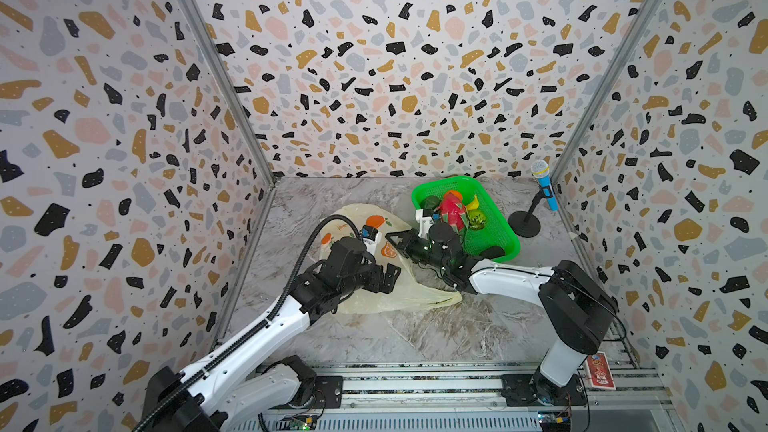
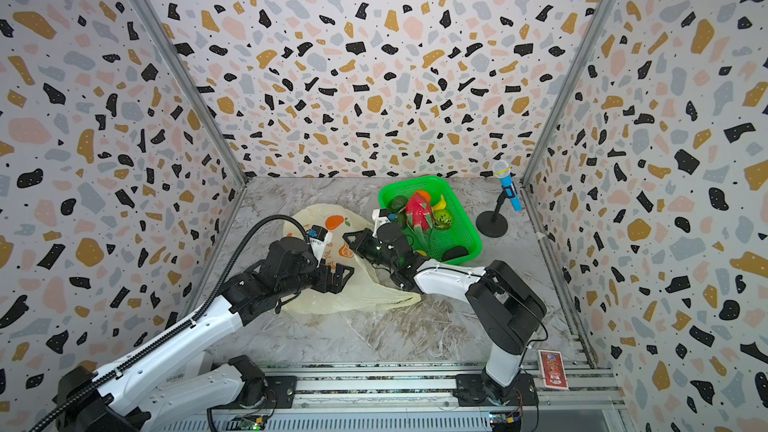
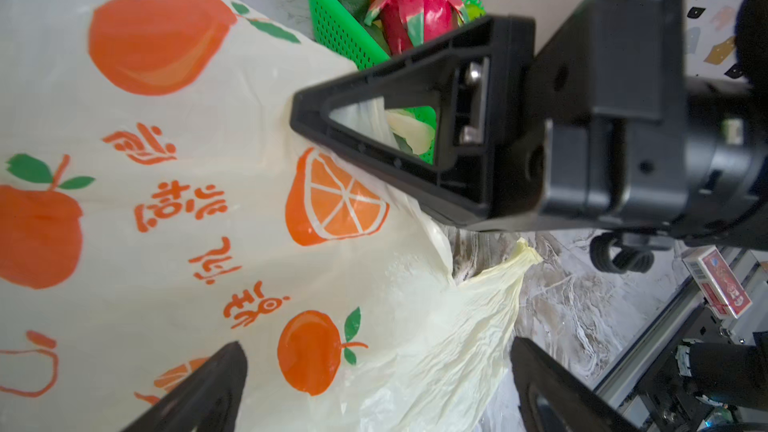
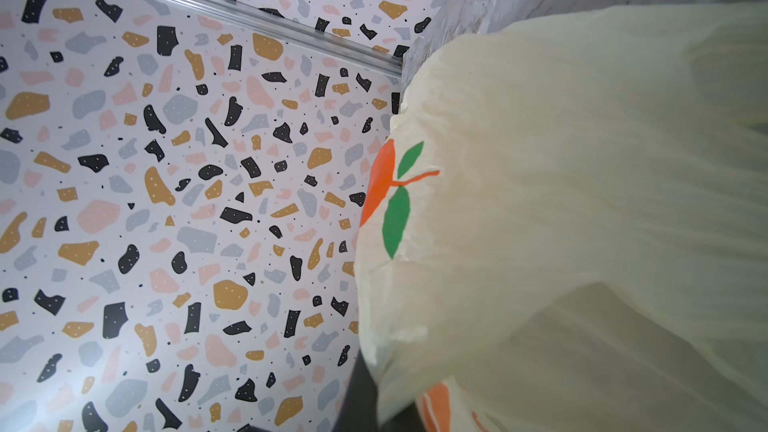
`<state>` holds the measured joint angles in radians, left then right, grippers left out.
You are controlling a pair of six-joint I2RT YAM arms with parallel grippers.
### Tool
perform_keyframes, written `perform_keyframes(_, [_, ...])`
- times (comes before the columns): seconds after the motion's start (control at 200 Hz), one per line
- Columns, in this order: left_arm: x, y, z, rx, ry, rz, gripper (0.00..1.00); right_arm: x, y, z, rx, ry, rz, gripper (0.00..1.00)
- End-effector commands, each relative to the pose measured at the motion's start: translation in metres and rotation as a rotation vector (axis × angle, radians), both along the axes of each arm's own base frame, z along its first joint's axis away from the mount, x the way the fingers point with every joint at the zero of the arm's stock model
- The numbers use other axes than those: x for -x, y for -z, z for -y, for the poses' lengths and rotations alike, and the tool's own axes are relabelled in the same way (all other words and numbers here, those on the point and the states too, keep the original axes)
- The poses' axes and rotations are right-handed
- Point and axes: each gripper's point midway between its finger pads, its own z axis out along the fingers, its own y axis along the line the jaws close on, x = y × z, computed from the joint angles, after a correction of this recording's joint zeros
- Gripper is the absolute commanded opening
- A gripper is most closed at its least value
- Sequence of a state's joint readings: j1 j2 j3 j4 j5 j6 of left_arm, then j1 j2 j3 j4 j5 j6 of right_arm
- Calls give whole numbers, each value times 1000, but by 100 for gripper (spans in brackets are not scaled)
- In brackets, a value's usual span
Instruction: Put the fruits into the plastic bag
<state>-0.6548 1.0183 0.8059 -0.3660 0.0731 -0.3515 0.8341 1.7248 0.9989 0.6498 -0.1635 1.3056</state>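
The plastic bag (image 1: 374,303) (image 2: 316,305) lies crumpled on the marble table, pale yellow with orange prints. My right gripper (image 1: 390,238) (image 2: 348,238) is shut on its raised edge, and bag film (image 4: 582,201) drapes over the jaws in the right wrist view. My left gripper (image 1: 388,278) (image 3: 378,363) hovers open over the bag (image 3: 187,222), holding nothing. The fruits sit in the green basket (image 1: 498,238): a pink-red dragon fruit (image 1: 452,209) (image 3: 415,6), an orange (image 1: 453,194), a dark avocado (image 1: 430,202), a kiwi half (image 1: 476,219) and a small yellow piece (image 1: 473,202).
A blue microphone (image 1: 544,184) on a black stand (image 1: 524,224) is at the back right corner. A red card box (image 1: 599,371) lies by the front rail. Patterned walls close in three sides. The right arm reaches across in front of the basket.
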Motion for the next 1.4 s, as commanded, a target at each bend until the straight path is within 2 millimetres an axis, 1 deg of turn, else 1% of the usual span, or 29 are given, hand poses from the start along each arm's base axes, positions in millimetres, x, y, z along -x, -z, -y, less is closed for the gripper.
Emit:
perform_keyframes(0.0, [3, 3, 6, -6, 18, 13, 99, -7, -41, 7, -89, 84, -1, 0])
perform_keyframes(0.07, [6, 6, 11, -15, 29, 14, 100, -6, -41, 8, -99, 95, -28, 0])
perform_keyframes(0.14, [6, 4, 15, -22, 23, 33, 99, -5, -39, 7, -104, 100, -55, 0])
perform_keyframes(0.225, [2, 3, 15, -32, -27, 59, 99, -1, -38, 5, -126, 93, -86, 0])
perform_keyframes(0.29, [-2, 5, 12, -29, -78, 63, 99, 3, -39, 2, -151, 83, -101, 0])
perform_keyframes(0.375, [-4, 7, 14, 10, -112, 65, 99, 9, -42, -1, -163, 74, -104, 0])
perform_keyframes(0.466, [-3, 8, 21, 57, -112, 67, 99, 13, -47, -3, -175, 71, -98, 0])
perform_keyframes(0.581, [-9, 13, 19, 44, -142, 72, 99, 19, -56, -4, -207, 73, -91, 0])
perform_keyframes(0.686, [-13, 13, 21, 52, -153, 84, 99, 22, -62, -5, -207, 74, -78, 0])
perform_keyframes(0.851, [-17, 27, 23, 12, -167, 54, 100, 26, -60, -7, -211, 71, -90, 0])
perform_keyframes(0.881, [-18, 29, 23, 10, -174, 51, 98, 27, -60, -6, -211, 71, -89, 0])
perform_keyframes(0.926, [-20, 31, 21, 6, -196, 48, 93, 27, -61, -6, -211, 74, -88, 0])
perform_keyframes(0.986, [-23, 32, 17, 4, -232, 51, 81, 28, -61, -5, -208, 77, -85, 0])
perform_keyframes(1.026, [-25, 33, 13, 2, -259, 52, 65, 28, -59, -4, -202, 79, -87, 0])
perform_keyframes(1.096, [-26, 31, 9, 12, -293, 54, 30, 28, -57, 0, -179, 89, -79, 0])
perform_keyframes(1.136, [-26, 29, 7, 19, -303, 58, 15, 28, -55, 2, -155, 93, -70, 0])
perform_keyframes(1.171, [-26, 26, 6, 19, -307, 62, 7, 27, -51, 5, -124, 94, -62, 0])
perform_keyframes(1.216, [-25, 20, 4, 17, -306, 68, 0, 24, -46, 11, -66, 93, -44, 0])
perform_keyframes(1.316, [-19, 5, 5, 23, -251, 85, 0, 9, -28, 34, 82, 78, -5, 0])
perform_keyframes(1.321, [-19, 5, 6, 25, -247, 86, 0, 8, -28, 36, 88, 76, -3, 1])
perform_keyframes(1.326, [-18, 4, 6, 26, -242, 87, 0, 7, -27, 38, 97, 70, 3, 4])
perform_keyframes(1.336, [-17, 3, 7, 28, -232, 87, 0, 6, -27, 39, 102, 65, 9, 6])
perform_keyframes(1.357, [-15, 0, 9, 37, -214, 87, 0, 4, -24, 43, 121, 42, 17, 15])
perform_keyframes(1.362, [-15, -1, 9, 40, -210, 87, 0, 3, -22, 44, 128, 29, 21, 19])
perform_keyframes(1.367, [-14, -2, 9, 42, -206, 89, 0, 3, -22, 45, 130, 23, 24, 21])
perform_keyframes(1.372, [-14, -3, 10, 45, -203, 89, 0, 3, -22, 45, 130, 23, 24, 21])
perform_keyframes(1.397, [-12, -6, 11, 58, -185, 90, 0, 0, -19, 51, 144, -3, 28, 29])
